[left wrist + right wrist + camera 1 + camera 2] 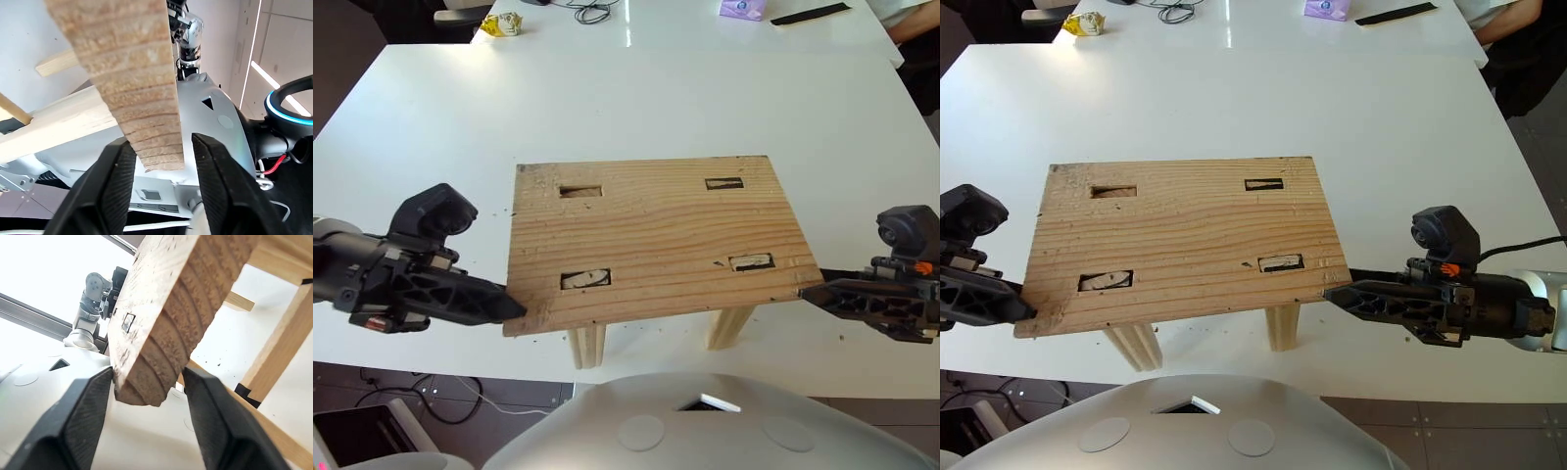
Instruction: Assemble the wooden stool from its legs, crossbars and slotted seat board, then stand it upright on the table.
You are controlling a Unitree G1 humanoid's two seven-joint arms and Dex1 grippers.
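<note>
The stool [651, 250] stands upright on the white table [607, 98], slotted seat board [1175, 240] on top and two pale legs [587, 345] showing under its near edge. The left gripper [509, 305] sits at the board's near left corner, its jaws straddling the thickness of the wood. In the left wrist view one finger [112, 186] lies against the board's end [142, 98], while the other finger [215, 181] stands a sliver clear of it, so the grip looks slightly loose. The right gripper [808, 291] is at the near right corner. There both of its fingers [88, 416] press the corner [166, 347] from either side, closed onto the wood, with a leg [279, 347] just beyond
</note>
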